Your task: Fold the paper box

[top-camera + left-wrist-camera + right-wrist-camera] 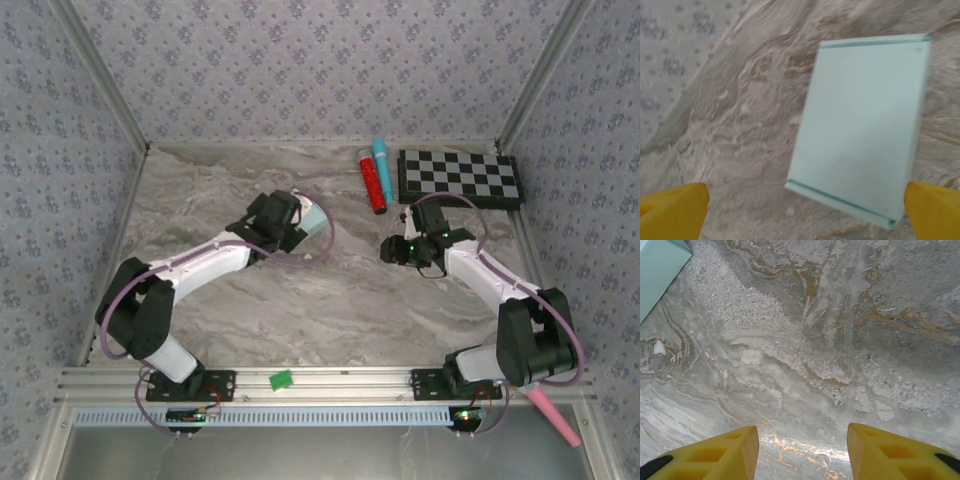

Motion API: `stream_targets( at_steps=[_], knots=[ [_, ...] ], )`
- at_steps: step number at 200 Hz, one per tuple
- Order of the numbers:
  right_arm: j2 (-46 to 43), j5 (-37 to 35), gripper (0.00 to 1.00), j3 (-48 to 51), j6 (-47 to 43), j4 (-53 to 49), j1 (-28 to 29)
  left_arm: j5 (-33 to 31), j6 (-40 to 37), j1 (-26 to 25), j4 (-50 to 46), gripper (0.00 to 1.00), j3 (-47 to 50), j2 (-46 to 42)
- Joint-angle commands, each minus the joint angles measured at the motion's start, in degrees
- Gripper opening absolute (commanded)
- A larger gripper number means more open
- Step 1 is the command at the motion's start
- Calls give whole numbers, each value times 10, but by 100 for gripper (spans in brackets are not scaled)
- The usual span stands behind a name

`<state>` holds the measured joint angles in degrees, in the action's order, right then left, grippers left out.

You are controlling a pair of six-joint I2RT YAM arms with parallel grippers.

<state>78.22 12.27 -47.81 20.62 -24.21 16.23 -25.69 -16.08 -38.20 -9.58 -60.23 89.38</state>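
My L pincer [804, 210] spread wide, empty, just short of paper box [860, 125]. R pincer [802, 452] part-spread, empty. Thin card looks light, crushable: I'd pinch stiff folded edges gently.

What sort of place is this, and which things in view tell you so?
Probably a lab robot test cell: left arm and right arm bolted to a metal rail, a checkerboard, patterned walls enclosing the table.

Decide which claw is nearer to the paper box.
Left. The left claw hangs open right by the paper box; the right claw sits apart, off to its right.
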Motion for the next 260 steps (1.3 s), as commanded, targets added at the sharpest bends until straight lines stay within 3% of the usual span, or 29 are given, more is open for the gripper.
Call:
stream_targets(
  at_steps=[1,34,67,111,135,186,211,260],
  knots=[
    [-8,-30,51,4,10,-14,-5,25,77,28,-25,99,12,-44],
    [-32,-70,51,13,21,-19,-16,22,121,78,-23,99,47,-90],
    [-63,-132,52,24,25,-24,-43,-22,171,131,-26,100,76,-127],
    [-98,-202,52,52,35,-11,-109,-48,229,214,-34,100,117,-173],
    [-113,-210,53,75,13,23,-150,-40,225,260,-17,100,144,-183],
    [-108,-203,55,111,-53,125,-209,13,184,305,103,99,217,-185],
    [-101,-206,56,137,-93,208,-219,80,146,321,179,99,260,-184],
    [-90,-131,58,214,-148,409,-220,195,138,362,294,100,318,-172]
  ],
)
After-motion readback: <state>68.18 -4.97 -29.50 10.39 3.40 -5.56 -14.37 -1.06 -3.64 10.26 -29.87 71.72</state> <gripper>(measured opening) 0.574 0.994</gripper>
